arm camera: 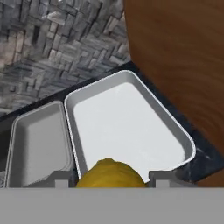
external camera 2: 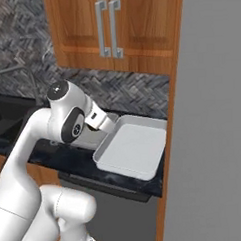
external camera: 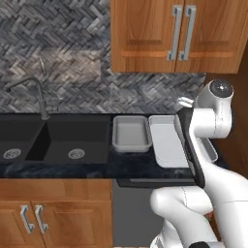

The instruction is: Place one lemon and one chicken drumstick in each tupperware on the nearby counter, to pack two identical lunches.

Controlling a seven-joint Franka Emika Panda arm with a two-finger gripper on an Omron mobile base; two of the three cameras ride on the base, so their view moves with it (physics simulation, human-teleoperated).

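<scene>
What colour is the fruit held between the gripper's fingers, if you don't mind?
Yellow: the lemon sits in the gripper, clearest in the hand view.

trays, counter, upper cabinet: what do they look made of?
Larger tray: likely plastic, pale grey-white, matte, with moulded rounded corners and raised rim. Smaller tray: same look, slightly greyer. Counter: polished black stone, judging by glossy mottled reflections. Upper cabinet: wood or wood veneer, warm brown with visible grain; its handles look like brushed metal.
</scene>
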